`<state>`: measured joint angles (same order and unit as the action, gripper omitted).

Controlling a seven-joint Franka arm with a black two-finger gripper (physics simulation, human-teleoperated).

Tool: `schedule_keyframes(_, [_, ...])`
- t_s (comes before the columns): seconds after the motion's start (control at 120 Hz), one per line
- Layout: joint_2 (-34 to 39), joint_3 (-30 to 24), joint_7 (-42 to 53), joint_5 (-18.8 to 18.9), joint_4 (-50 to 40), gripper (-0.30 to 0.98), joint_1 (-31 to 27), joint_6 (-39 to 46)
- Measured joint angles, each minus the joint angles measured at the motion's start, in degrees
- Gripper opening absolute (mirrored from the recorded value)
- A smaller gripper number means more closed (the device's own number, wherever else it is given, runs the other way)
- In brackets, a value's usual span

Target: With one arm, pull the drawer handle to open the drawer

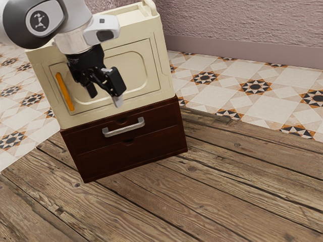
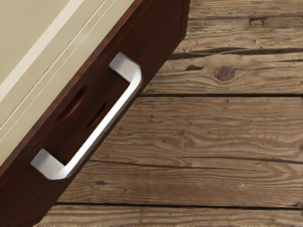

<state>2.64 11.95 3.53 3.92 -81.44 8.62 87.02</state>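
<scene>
while the claw (image 1: 105, 98) gapes, a smooth metal handle (image 2: 105, 122) fronts the dark-wood drawer (image 1: 164, 119)

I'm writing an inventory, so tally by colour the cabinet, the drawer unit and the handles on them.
Cream: 1, the cabinet
Dark brown: 1, the drawer unit
Silver: 1, the drawer handle
Orange: 1, the cabinet handle
Total: 4

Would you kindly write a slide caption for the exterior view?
Open black fingers, clear of the silver handle on a shut dark-brown drawer beneath a cream cabinet.
</scene>
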Motion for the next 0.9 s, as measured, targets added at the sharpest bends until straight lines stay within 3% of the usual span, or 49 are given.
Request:
schedule_keyframes(0.225, [0.2, 0.0, 0.6, -0.1, 0.3, 0.69, -0.7, -0.7])
schedule_keyframes(0.458, [0.1, -3.8, 1.0, 1.9, 13.7, 0.69, -1.8, -5.2])
schedule_keyframes(0.675, [-0.5, -4.8, 1.3, 3.0, 14.0, 0.69, 3.1, -6.8])
schedule_keyframes(0.9, [-2.3, -4.8, 4.1, 4.0, 13.2, 0.69, 1.1, -6.1])
